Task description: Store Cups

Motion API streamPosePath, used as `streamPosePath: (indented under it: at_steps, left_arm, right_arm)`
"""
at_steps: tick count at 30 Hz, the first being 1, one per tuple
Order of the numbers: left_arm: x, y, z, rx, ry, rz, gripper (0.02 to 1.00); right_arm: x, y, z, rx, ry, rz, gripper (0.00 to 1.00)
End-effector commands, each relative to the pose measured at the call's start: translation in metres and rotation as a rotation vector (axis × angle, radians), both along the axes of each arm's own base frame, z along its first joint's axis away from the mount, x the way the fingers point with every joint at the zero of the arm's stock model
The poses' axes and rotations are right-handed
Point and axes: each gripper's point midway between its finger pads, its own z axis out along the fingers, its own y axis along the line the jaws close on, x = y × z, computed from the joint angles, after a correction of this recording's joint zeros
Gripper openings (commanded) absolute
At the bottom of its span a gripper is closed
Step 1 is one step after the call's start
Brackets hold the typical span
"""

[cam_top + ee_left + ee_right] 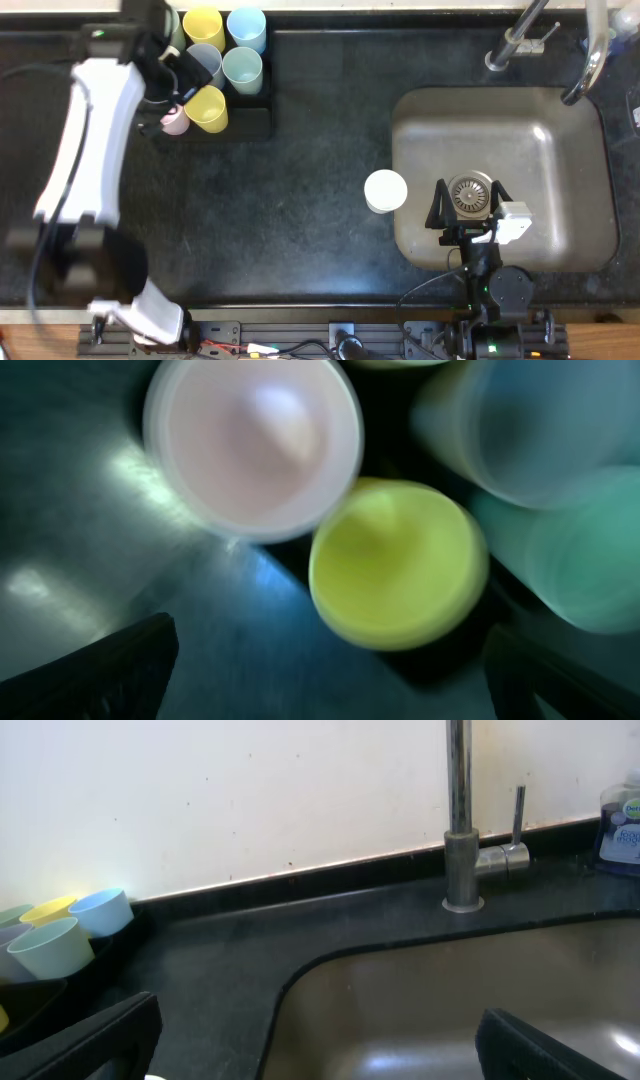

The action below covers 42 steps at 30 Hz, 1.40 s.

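tabletop (pixel 300 220): dark speckled stone look, slight sheen. sink (pixel 560 140): brushed steel, satin. faucet (pixel 459 800): polished metal, glossy. yellow cup (pixel 395 565), pink cup (pixel 255 445), white cup (pixel 385 190): smooth matt plastic. tray (pixel 255 118): black plastic, matt.

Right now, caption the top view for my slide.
Left hand at the cup tray; one white cup stands at the sink's edge.

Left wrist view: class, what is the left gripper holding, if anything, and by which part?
Nothing: the left gripper is open, hovering over the pink cup and yellow cup.
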Motion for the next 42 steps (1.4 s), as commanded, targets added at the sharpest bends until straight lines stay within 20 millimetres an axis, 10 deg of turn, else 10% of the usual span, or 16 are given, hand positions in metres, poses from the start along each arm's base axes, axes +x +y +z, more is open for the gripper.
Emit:
streamPosePath:
  at_steps: [1,5,10,15,23,34,42]
  left_arm:
    - [-0.059,0.020,0.083,0.112,-0.141,0.002,0.998]
    - [-0.126,0.023,0.084,0.191,-0.098,-0.110,0.998]
    - [-0.192,0.023,0.025,0.233,-0.115,-0.244,0.998]
    - [-0.160,0.014,-0.004,0.440,-0.559,-0.541,0.998]
    - [-0.144,0.004,0.045,0.720,-1.262,-0.498,0.998]
    - [-0.148,-0.002,-0.030,0.663,-1.139,-0.579,0.998]
    - [-0.148,-0.001,-0.030,0.678,-1.137,-0.590,0.998]
  right_arm:
    - [0.000,-0.001,0.001,0.000,-0.008,-0.003,0.998]
    - [0.000,-0.001,0.001,0.000,-0.008,-0.003,0.998]
    - [0.000,-0.001,0.001,0.000,-0.008,-0.003,0.998]
    - [0.000,-0.001,0.001,0.000,-0.008,-0.003,0.998]
    - [0.000,-0.001,0.001,0.000,-0.008,-0.003,0.998]
    - [0.000,-0.001,0.001,0.000,-0.008,-0.003,0.998]
    - [0.000,-0.001,0.001,0.000,-0.008,-0.003,0.998]
